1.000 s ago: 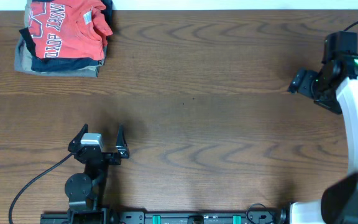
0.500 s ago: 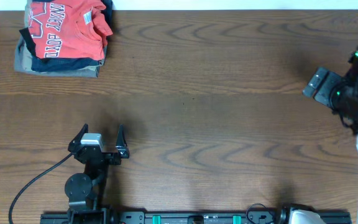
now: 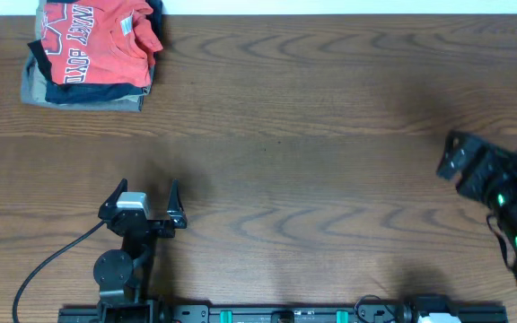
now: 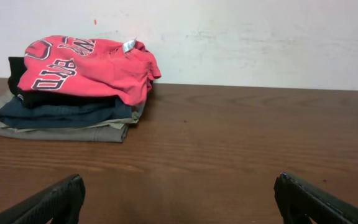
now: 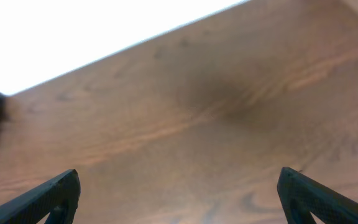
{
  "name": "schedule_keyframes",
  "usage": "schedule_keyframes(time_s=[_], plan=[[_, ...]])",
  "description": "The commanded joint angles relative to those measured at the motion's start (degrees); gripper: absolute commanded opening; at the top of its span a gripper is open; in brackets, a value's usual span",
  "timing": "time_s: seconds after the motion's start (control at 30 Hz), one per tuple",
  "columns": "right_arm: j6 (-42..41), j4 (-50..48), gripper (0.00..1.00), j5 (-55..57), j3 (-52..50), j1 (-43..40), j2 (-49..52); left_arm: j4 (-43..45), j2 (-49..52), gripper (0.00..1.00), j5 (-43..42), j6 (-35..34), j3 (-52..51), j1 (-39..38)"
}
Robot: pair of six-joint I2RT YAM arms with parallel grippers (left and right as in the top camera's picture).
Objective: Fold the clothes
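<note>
T-shirt: The orange-red T-shirt [image 3: 97, 45] lies folded on top of a pile at the far left corner of the desk [image 3: 312, 117]. It is a soft, matte knit, rumpled along its right side, with dark block lettering edged in white and a small pale neck label [image 4: 128, 45] poking up.
Pile beneath: A black garment [image 4: 16, 71], then a navy garment [image 4: 55, 114], then a grey garment [image 4: 73, 132] at the bottom. All three are folded flat, and the grey one spreads widest.
Desk: Dark brown wood grain, smooth, with a faint sheen. Its far edge meets a plain white wall [image 4: 260, 37].
Left tool: The left tool [image 3: 147, 185] sits near the front edge, left of middle and well apart from the pile. Its two black tapering fingers are spread wide with nothing between them, pointing toward the far edge. A black cable [image 3: 43, 265] curls off behind it.
Right tool: The right tool [image 5: 178, 186] is by the right edge, blurred from above. Its own camera shows the fingers wide apart and empty over bare wood.
</note>
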State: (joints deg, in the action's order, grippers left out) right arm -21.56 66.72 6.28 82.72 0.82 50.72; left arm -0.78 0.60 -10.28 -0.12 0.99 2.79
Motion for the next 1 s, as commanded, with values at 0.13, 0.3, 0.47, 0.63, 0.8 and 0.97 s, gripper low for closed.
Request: schedule_keyframes(time_s=[0.13, 0.3, 0.47, 0.63, 0.8, 0.97], plan=[[1.09, -7.54, 0.99, -0.26, -14.25, 2.60, -12.81, -2.21, -0.37, 0.98, -0.63, 0.52, -0.76, -0.24], [2.75, -22.53, 0.99, -3.02, -33.73, 5.07, -24.52, -2.21, -0.37, 0.98, -0.63, 0.52, -0.76, -0.24], [9.66, -39.95, 0.99, -9.44, -53.64, 5.84, -37.09, -2.21, -0.37, 0.98, -0.63, 0.52, -0.76, -0.24], [9.88, -48.72, 0.99, -10.27, -66.27, 5.79, -46.01, -2.21, -0.37, 0.98, -0.63, 0.52, -0.76, -0.24], [11.52, -55.71, 0.99, -10.43, -74.01, 5.44, -50.51, -2.21, -0.37, 0.98, -0.63, 0.52, -0.76, -0.24], [13.57, -62.95, 0.99, -10.45, -79.34, 3.93, -50.45, -2.21, -0.37, 0.98, -0.63, 0.52, -0.76, -0.24]])
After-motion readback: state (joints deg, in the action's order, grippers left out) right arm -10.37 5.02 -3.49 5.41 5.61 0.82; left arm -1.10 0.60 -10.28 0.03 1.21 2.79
